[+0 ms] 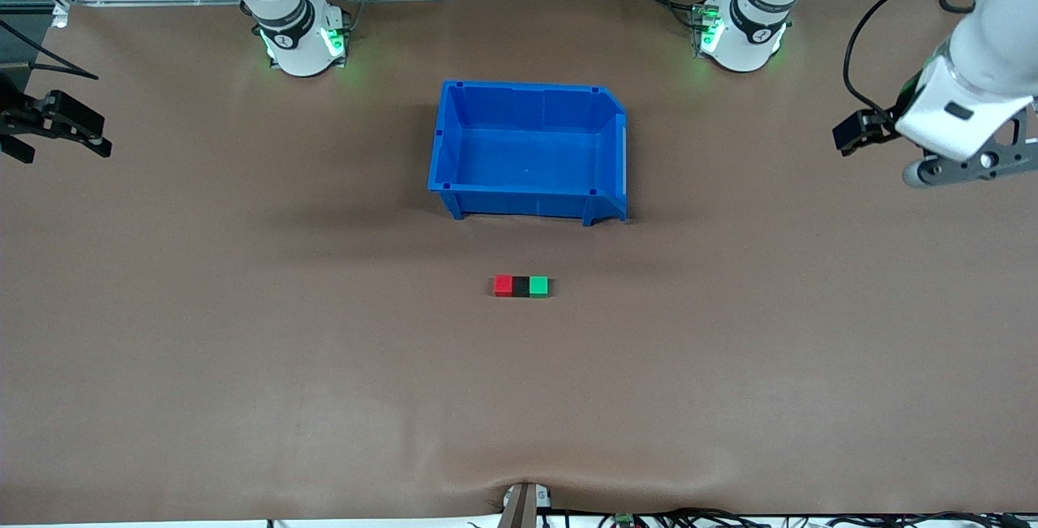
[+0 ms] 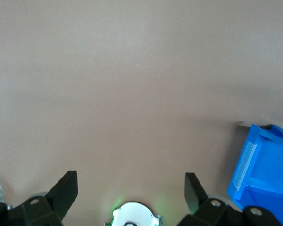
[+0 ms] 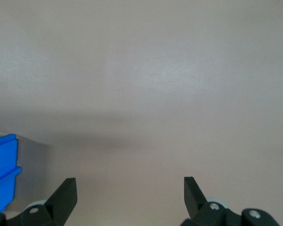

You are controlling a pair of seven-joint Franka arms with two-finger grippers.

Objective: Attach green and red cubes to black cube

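Observation:
Out on the brown table, nearer the front camera than the blue bin, three small cubes lie in one touching row. The black cube [image 1: 521, 286] is in the middle, with the red cube [image 1: 503, 285] on the right arm's side and the green cube [image 1: 538, 286] on the left arm's side. Only the right wrist view shows a bit of the red cube, at its left edge. My left gripper [image 1: 880, 143] [image 2: 131, 181] hangs open and empty over the left arm's end of the table. At the other end, my right gripper [image 1: 57, 135] [image 3: 130, 186] also hangs open and empty. The left arm is moving; the right arm waits.
An empty blue bin [image 1: 448, 147] stands mid-table between the cube row and the arm bases; its corner shows in the left wrist view [image 2: 264, 169] and the right wrist view [image 3: 2, 174]. A bracket [image 1: 523, 504] sits at the table's front edge.

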